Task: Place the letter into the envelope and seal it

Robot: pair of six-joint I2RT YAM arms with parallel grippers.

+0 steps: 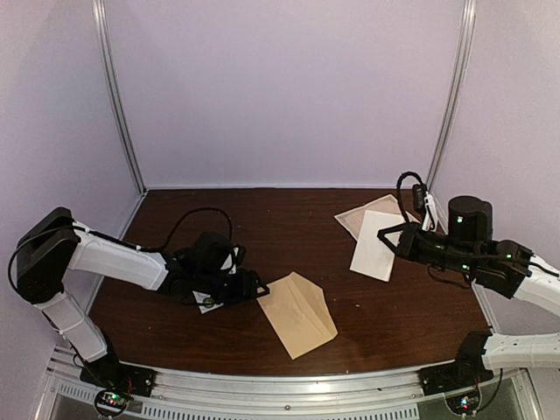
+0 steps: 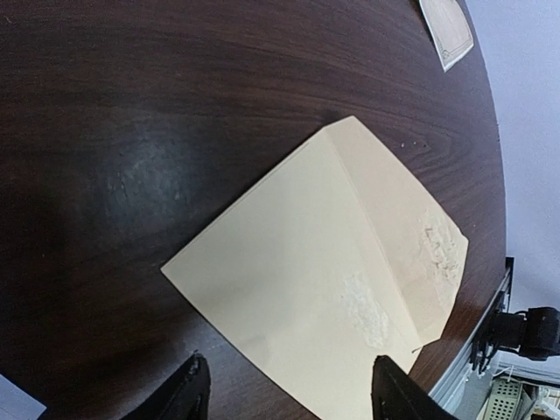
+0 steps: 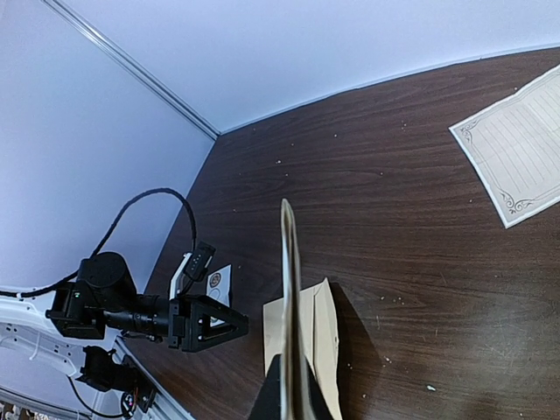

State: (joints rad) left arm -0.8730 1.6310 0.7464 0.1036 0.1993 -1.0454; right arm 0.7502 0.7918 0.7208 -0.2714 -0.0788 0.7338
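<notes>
A robot test booth in a lab: plain pale walls [image 1: 280,87] on metal frame posts [image 1: 118,96] enclose a dark wood worktop [image 1: 289,219]; an aluminium rail [image 1: 289,385] at 6 o'clock carries two arm bases [image 1: 114,378].

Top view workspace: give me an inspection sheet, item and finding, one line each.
Surface: dark wood table, a few pale specks.
Job's things: envelope flat near the front; letter in the right gripper.
Clutter: bordered sheet back right; sticker card beneath the left gripper.
Grippers: left gripper open at the envelope's edge; right gripper shut on the letter.
Cables: black cable looping at each wrist.
Surroundings: pale walls, metal posts.
</notes>
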